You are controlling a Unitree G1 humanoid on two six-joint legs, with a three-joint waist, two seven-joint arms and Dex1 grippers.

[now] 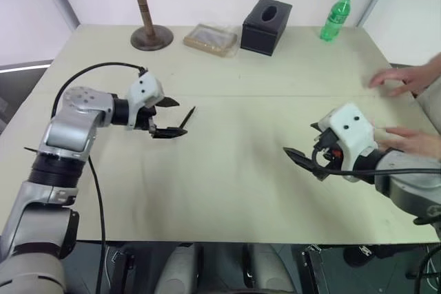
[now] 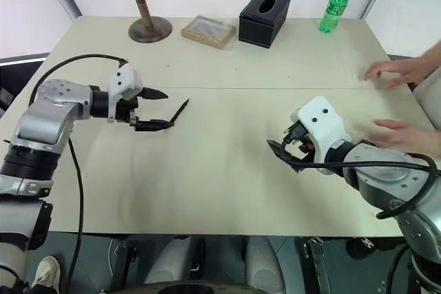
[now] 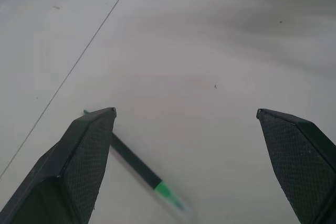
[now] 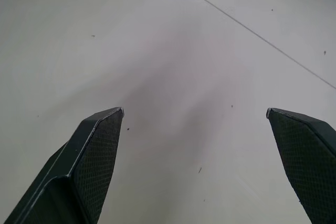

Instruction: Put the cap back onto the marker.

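the right gripper point(image 1: 303, 160), nearest the lens, hovers with jaws spread wide and empty over the pale surface point(image 1: 234, 170). the left gripper point(image 2: 153, 109), jaws likewise released, hangs above the marker point(image 2: 180, 110), which lies just beside its lower jaw, near a seam in the surface. the slim black stick runs diagonally, its green tip end pointing back toward the gripper. it looks light, rigid and slippery; mid-barrel seems the best hold. a person's hands point(image 1: 403, 79) rest beyond the right jaws.
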